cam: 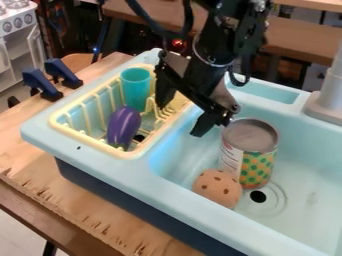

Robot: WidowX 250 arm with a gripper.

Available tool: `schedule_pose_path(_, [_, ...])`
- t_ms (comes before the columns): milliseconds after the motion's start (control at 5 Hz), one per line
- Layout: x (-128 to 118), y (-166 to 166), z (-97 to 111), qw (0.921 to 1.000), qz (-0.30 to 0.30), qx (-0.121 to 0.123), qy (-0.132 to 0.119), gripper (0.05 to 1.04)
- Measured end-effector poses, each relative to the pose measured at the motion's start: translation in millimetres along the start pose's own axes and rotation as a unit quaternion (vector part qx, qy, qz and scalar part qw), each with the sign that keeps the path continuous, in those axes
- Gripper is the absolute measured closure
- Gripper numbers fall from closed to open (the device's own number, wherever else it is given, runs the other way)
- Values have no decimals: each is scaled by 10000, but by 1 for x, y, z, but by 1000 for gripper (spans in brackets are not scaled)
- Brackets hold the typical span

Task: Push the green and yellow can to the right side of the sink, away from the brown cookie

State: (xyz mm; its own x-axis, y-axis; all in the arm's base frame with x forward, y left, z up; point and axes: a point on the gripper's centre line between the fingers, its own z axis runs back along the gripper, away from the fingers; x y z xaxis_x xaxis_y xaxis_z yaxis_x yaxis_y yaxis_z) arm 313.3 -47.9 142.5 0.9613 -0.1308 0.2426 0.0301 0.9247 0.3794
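The black gripper [182, 116] hangs open above the rim between the yellow drying rack [103, 146] and the sink basin, with nothing visible between its fingers. Inside the rack, a purple eggplant [123, 127] leans with its stem end down, and a teal cup [135, 88] stands behind it. The basin of the light blue toy sink [304, 207] holds a tin can [248, 152] with a green and orange label, standing upright. A round tan toy with brown spots [217, 188] lies in front of the can, close against it.
A grey faucet [327, 92] rises at the sink's right back edge. Dark blue clamps [50, 80] sit on the wooden table [27, 165] at the left. A white toy stove [19, 22] stands at the upper left, and a wooden bench [300, 42] is behind the sink.
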Motion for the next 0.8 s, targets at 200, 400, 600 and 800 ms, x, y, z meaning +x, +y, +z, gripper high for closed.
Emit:
schedule_pose_path(200, [7, -8, -1, 10000, -60, 33, -70, 81])
schedule_pose_path(400, [13, -19, 1, 9991, -266, 317, -88, 81])
schedule_pose_path(600, [12, -21, 0, 9969, -449, 651, -39, 81])
schedule_pose_path(800, [9, -31, -1, 9944, -615, 863, -9, 81])
